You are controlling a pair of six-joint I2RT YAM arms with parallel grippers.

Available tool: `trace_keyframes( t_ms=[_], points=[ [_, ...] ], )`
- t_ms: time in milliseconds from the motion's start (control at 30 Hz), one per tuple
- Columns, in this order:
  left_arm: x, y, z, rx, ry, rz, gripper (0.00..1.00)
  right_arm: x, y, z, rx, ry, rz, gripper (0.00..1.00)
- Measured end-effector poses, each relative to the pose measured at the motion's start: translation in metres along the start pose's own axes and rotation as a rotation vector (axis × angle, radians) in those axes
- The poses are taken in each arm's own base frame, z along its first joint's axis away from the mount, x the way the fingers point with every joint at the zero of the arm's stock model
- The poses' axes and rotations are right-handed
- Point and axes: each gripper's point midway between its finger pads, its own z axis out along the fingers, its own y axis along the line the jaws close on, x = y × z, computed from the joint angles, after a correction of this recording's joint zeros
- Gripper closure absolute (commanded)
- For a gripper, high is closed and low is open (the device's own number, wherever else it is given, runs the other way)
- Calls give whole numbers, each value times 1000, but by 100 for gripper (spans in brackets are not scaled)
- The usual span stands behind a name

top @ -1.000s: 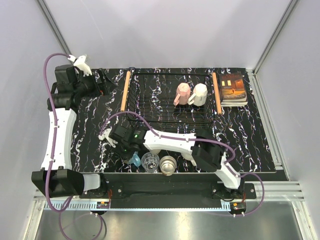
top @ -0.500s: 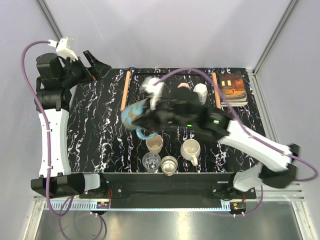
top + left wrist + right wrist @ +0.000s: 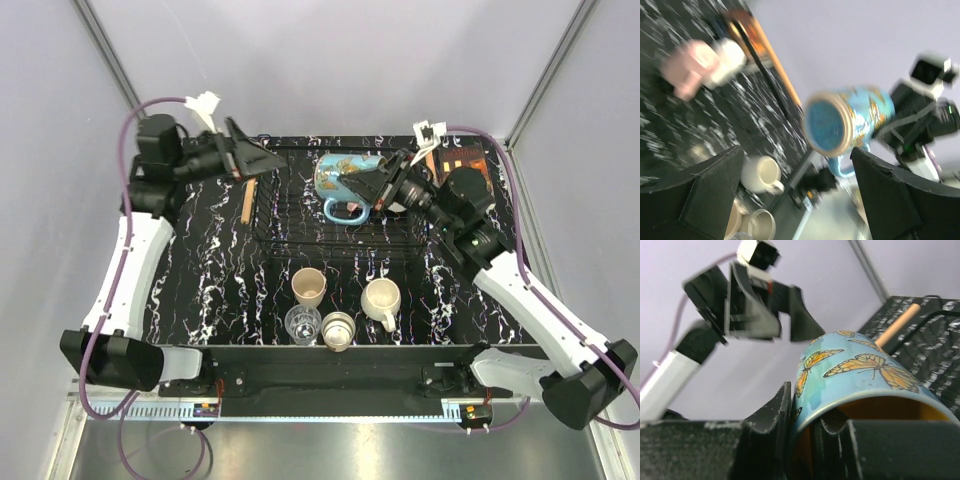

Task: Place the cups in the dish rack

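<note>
We take this for a robotics lab test cell, not a home. Behind the left gripper (image 3: pixel 270 160) and the right gripper (image 3: pixel 378 187) rise plain pale panels (image 3: pixel 330 60), joined by aluminium frame posts (image 3: pixel 545 75). Below both lies a black marbled tabletop (image 3: pixel 190 260). Back at the arms' bases runs a metal rail (image 3: pixel 340 407), and purple cables (image 3: pixel 150 104) loop alongside.

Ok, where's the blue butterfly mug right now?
Top view: the blue butterfly-patterned ceramic mug is held sideways in the right arm's jaws, over the far middle of the black wire dish rack.
</note>
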Motion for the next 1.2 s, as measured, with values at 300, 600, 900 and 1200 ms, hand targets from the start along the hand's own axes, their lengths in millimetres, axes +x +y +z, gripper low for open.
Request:
trace_keyframes(
  t_ms=[300, 600, 900, 1200],
  points=[
    [45, -14, 33, 75, 134, -71, 8, -47, -3, 18, -143, -147, 151, 100],
    [51, -25, 47, 130, 167, -125, 9, -34, -27, 45, -209, -140, 289, 100],
    [66, -46, 61, 216, 236, -152, 9, -13, -46, 61, -223, -88, 365, 100],
    [78, -45, 75, 228, 286, -192, 14, -17, -43, 69, -268, -100, 365, 100]
  ],
)
